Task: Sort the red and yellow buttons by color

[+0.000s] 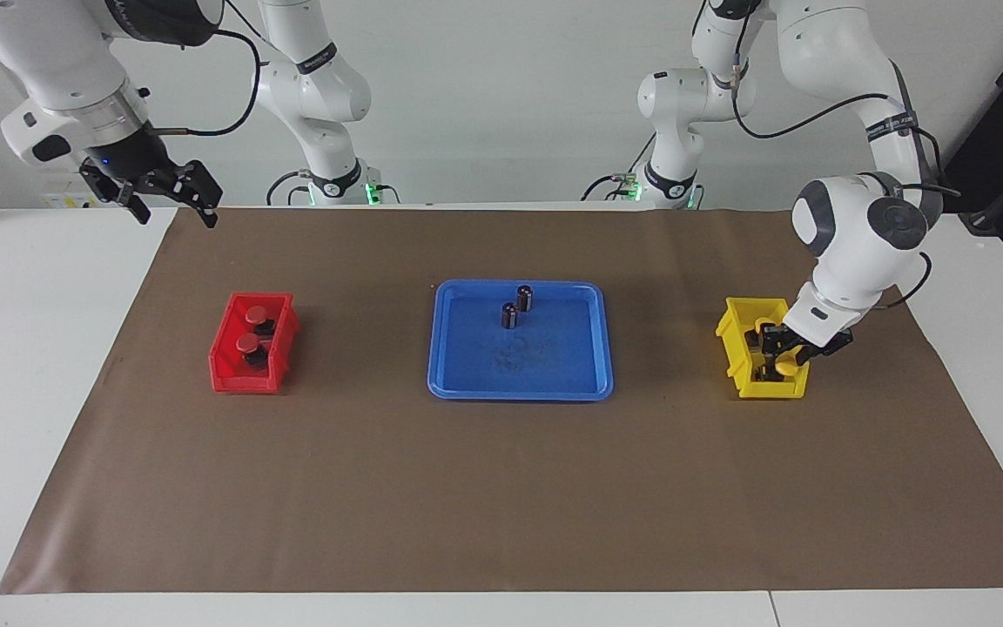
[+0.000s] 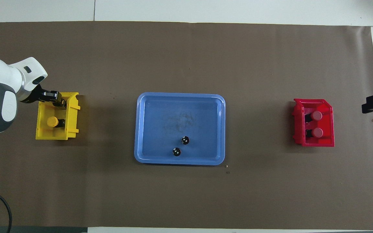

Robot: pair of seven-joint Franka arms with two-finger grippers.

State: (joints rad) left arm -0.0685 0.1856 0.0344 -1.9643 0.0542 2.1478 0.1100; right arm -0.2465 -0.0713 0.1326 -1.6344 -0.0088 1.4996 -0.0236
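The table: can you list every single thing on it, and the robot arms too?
Red buttons: two, red caps, in the red bin.
Yellow buttons: two, yellow caps, in the yellow bin; one is under the left gripper.
Red bin: one, red, toward the right arm's end of the table.
Yellow bin: one, yellow, toward the left arm's end.
Blue tray: one, blue, in the middle between the bins.
Dark cylinders: two, dark, standing in the tray on the side nearer the robots.
Paper mat: one, brown, under everything.
Left gripper: one, black, reaching into the yellow bin.
Right gripper: one, black, open, waiting raised over the mat's edge.
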